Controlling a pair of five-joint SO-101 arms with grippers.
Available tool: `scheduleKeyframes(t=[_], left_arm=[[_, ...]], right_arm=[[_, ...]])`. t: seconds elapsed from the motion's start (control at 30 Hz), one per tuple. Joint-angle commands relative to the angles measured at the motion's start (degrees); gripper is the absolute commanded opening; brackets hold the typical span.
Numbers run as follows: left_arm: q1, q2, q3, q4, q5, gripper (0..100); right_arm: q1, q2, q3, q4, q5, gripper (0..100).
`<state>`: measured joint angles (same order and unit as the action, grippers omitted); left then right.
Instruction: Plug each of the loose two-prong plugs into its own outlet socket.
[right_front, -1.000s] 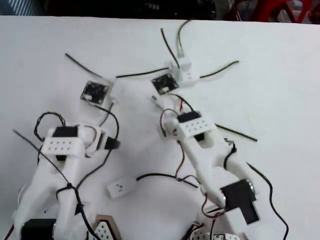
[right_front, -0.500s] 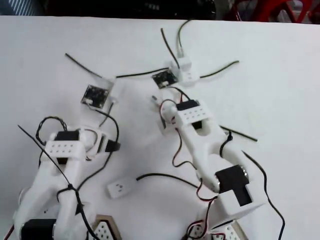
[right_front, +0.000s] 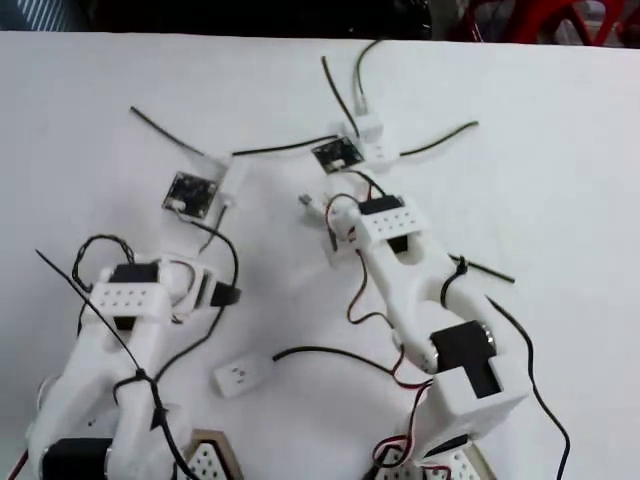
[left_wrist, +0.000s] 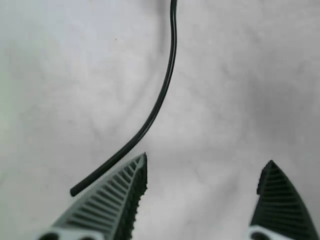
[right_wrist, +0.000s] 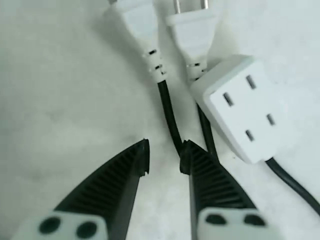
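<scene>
In the right wrist view two white two-prong plugs (right_wrist: 137, 20) (right_wrist: 192, 27) lie side by side on the table, their black cords running back toward me. A white outlet socket (right_wrist: 245, 107) lies face up just beside them. My right gripper (right_wrist: 164, 150) hovers over the cords with only a narrow gap between its jaws, and one cord (right_wrist: 170, 120) passes by its fingertips. From above, the right gripper (right_front: 335, 235) is at mid-table. My left gripper (left_wrist: 207, 167) is wide open over bare table beside a loose black cord end (left_wrist: 160, 100). Another white socket (right_front: 240, 375) lies near the front.
White blocks (right_front: 372, 140) with cords sit at the back centre. Two dark square camera boards are mounted on the arms, one on each. Thin black cords sprawl across the white tabletop (right_front: 560, 150). The left gripper (right_front: 215, 290) is near the front left.
The right arm has stretched farther toward the back of the table, and the dark square mounted on it has shifted back a little. The left arm has settled slightly toward the front.
</scene>
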<state>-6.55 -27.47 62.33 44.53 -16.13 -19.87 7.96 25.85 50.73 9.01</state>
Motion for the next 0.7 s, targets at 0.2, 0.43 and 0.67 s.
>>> scheduleKeyframes(t=[0.2, 0.43, 0.67], left_arm=[[-0.57, -3.03, 0.09, -1.14, 0.62, 34], [-0.57, -2.86, 0.00, -1.14, 0.62, 34], [-0.57, -2.77, 0.00, -1.14, 0.62, 34]], right_arm=[[0.22, 2.95, -2.37, -1.36, 0.70, 10.9], [-2.33, 3.47, -2.37, 0.13, 0.70, 2.7], [-3.12, -5.85, -2.37, 7.60, 0.70, 1.8]])
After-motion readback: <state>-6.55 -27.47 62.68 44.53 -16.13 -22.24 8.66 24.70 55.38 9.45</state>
